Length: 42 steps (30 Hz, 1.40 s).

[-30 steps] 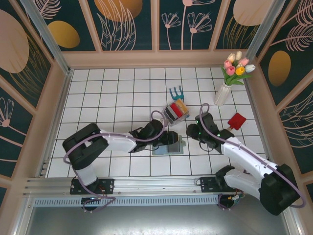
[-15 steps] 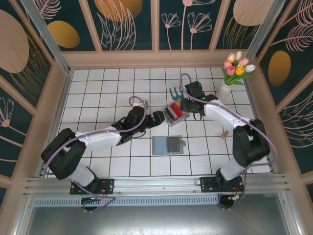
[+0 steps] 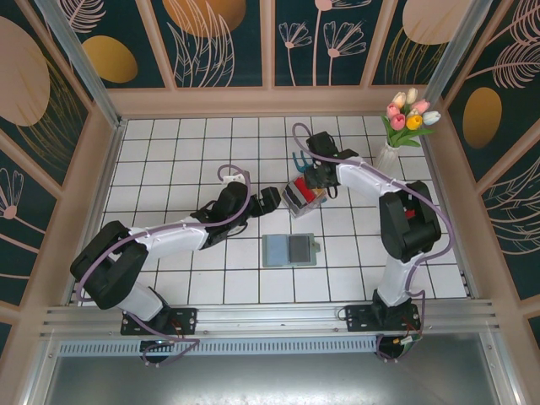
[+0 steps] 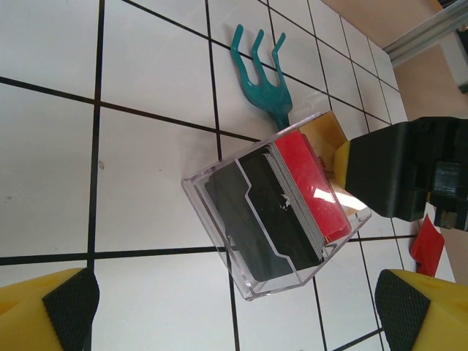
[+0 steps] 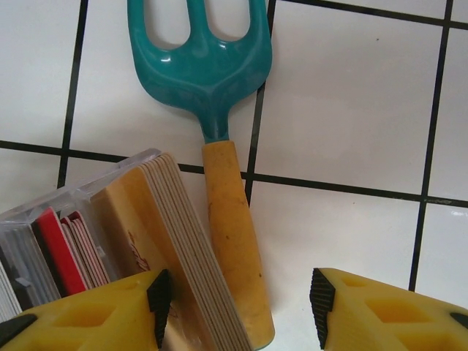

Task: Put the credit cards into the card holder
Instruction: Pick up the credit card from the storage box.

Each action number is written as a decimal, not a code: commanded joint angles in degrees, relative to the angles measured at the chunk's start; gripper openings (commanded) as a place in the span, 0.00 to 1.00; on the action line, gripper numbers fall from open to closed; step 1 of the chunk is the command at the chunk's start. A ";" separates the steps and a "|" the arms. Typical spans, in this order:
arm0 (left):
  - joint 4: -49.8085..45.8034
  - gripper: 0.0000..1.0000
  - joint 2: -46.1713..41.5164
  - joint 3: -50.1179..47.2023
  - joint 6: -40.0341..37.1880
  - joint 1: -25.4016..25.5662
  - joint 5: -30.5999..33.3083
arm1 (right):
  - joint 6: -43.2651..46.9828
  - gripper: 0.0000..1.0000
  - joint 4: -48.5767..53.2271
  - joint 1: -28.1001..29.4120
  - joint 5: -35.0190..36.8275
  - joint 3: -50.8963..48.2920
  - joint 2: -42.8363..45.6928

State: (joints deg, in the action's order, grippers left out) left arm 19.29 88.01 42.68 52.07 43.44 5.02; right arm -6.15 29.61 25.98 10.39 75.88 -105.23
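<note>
Clear plastic rack (image 4: 270,212) standing credit cards (image 4: 311,190) edge-up, farther from the table's (image 3: 169,169) near edge than the card holder (image 3: 288,250), open flat to receive; left gripper (image 4: 234,300) spread beside rack, likely bracing; right gripper (image 5: 238,300) spread astride end cards.

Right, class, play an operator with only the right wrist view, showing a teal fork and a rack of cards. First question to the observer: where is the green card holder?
Observer: The card holder lies open and flat, on the near side of the rack.
Operator: And the left gripper?
Observer: The left gripper is open, just left of the rack, facing it.
Operator: Anything else out there?
Observer: A vase of tulips stands in the far right corner.
</note>
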 commanded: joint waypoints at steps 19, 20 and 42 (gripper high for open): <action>0.60 0.99 1.16 1.18 -0.12 -0.29 -3.24 | 2.94 0.45 3.42 1.54 10.65 2.02 1.57; 0.60 0.99 1.27 1.19 -0.13 -0.29 -3.26 | 2.99 0.45 3.42 1.57 10.74 2.03 1.58; 0.09 0.98 2.70 2.42 0.09 -0.33 -4.93 | 3.49 0.28 4.06 1.45 11.38 2.27 2.88</action>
State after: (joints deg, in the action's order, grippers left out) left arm 19.29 89.97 43.72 52.12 43.44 0.47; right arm -3.29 31.24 27.55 19.27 76.53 -104.60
